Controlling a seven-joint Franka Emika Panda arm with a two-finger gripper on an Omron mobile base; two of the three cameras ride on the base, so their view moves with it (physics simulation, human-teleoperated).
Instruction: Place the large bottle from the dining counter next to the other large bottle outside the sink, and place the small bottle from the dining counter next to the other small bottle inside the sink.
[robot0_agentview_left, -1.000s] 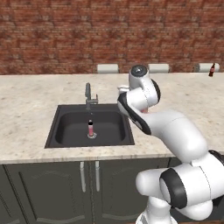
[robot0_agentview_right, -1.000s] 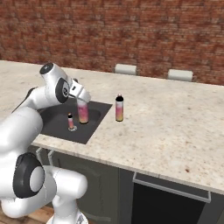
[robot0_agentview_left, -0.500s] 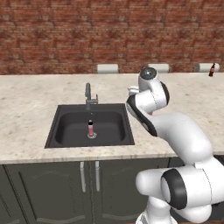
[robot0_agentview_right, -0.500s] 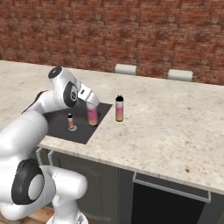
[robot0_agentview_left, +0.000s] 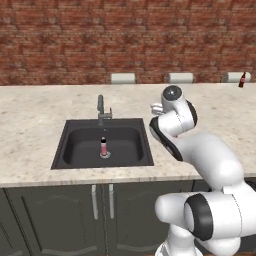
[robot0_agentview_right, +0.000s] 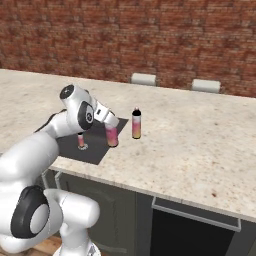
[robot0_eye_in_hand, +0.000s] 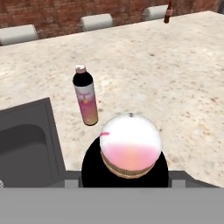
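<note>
The gripper (robot0_agentview_right: 111, 131) was clamped on the large bottle (robot0_agentview_right: 112, 136), near the other large bottle (robot0_agentview_right: 136, 124); the hand view caught the small bottle (robot0_eye_in_hand: 167, 12) far back.

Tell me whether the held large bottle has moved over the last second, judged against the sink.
Yes. In the right base view the large bottle, held in the gripper, has shifted right across the sink toward the other large bottle.

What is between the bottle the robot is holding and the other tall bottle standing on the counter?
Nothing: in the right base view just bare counter separates the held large bottle from the other large bottle.
</note>
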